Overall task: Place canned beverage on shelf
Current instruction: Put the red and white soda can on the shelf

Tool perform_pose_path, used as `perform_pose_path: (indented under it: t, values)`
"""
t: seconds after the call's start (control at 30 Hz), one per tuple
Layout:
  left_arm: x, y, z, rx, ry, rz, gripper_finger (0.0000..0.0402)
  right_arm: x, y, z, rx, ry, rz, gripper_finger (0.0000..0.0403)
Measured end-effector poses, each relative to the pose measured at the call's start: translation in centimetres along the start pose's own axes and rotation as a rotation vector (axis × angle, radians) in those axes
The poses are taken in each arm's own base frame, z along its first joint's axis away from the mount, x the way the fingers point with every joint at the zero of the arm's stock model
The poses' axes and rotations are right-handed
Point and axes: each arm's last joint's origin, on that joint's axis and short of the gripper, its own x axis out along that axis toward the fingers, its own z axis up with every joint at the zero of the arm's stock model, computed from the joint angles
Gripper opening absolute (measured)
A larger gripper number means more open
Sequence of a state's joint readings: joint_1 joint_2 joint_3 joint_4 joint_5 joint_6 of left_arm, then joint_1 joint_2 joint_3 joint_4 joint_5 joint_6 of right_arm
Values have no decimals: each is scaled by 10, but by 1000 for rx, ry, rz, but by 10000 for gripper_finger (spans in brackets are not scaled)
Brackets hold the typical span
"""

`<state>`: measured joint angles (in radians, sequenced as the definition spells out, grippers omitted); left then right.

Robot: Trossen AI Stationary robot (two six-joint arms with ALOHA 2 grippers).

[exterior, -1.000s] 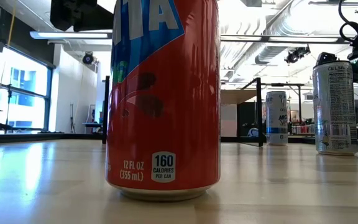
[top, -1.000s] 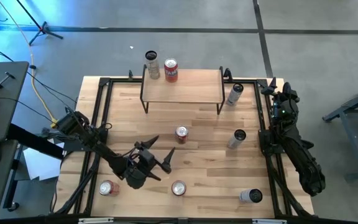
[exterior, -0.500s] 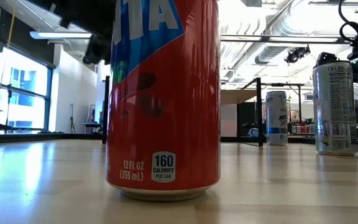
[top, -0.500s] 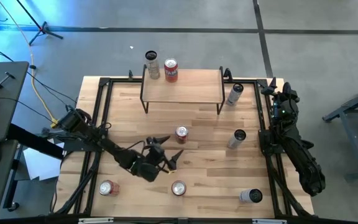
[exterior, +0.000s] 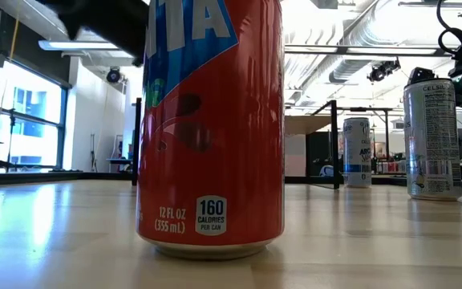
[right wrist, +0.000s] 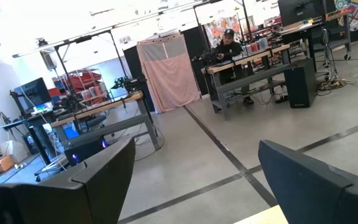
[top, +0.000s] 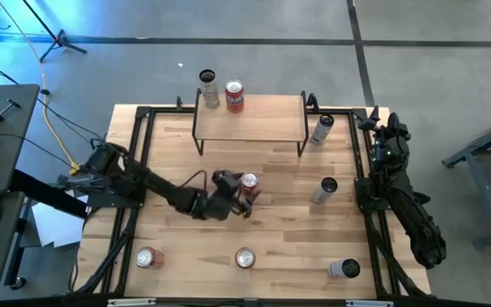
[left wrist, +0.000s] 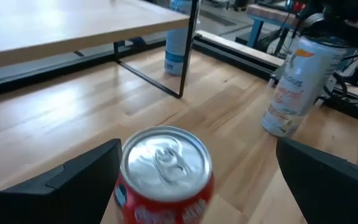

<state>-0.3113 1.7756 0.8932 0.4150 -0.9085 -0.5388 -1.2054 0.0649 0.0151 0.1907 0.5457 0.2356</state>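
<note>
The pale wooden desk (top: 271, 217) with black rails stands on a grey concrete floor (top: 254, 51). The shelf (top: 250, 115) sits at its far edge, carrying 2 cans at one end. In front of the shelf, mid-desk, stands a red can (top: 249, 182); the left claw (top: 244, 198) straddles it, spread wide, not gripping. The right claw (right wrist: 194, 186), parted and empty, faces a workshop with benches and a seated person (right wrist: 227, 45).

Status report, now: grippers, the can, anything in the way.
Left gripper open, fingers either side of red can, not gripped. Right gripper parked at right rail, open. Shelf holds two cans; right side free.
</note>
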Motion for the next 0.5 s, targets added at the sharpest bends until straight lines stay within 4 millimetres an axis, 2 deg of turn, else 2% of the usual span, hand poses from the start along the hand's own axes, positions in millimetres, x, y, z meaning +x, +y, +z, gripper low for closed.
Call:
perform_pose_path:
  t: [0.2,0.5]
  values:
    - [21,15,8,-24,33,-2,397,0,0,0,0,0,0,328]
    - [26,19,10,-40,46,-9,397,0,0,0,0,0,0,328]
